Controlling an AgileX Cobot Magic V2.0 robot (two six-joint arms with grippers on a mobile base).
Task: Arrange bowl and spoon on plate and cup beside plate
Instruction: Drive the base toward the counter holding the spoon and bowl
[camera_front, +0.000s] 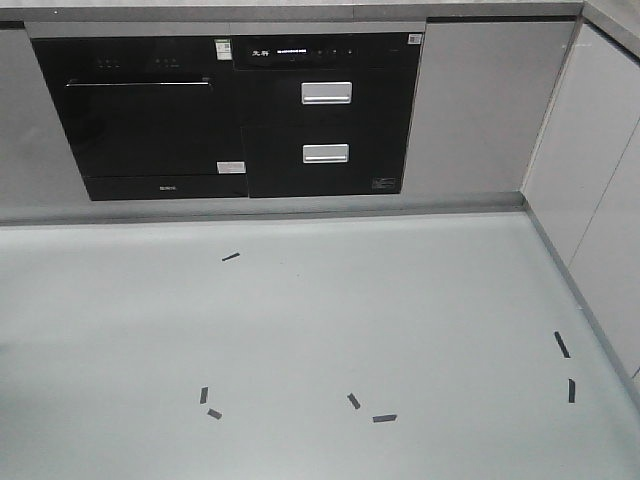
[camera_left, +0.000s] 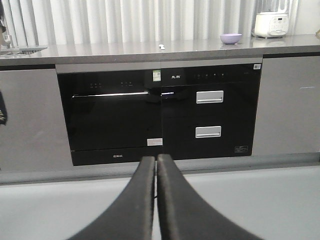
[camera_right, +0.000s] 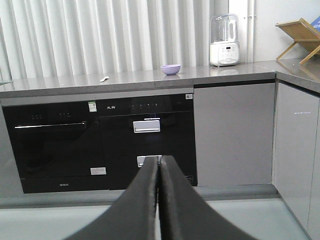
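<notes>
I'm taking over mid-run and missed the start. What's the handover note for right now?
Left gripper: shut, holding nothing.
Right gripper: shut, holding nothing.
The lavender bowl sits on the grey countertop. The small pale spoon lies apart to its left on the same countertop.
Plate and cup are not in view.
Done: nothing arranged yet.
Left: find the plate, set bowl and spoon on it, and put the cup beside it.

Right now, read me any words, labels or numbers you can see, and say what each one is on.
Logo atop the drawer unit: likely "先科".
Green sticker on the oven: too small to read.
White label on the oven: blurred.
Countertop appliance panel: unreadable.
</notes>
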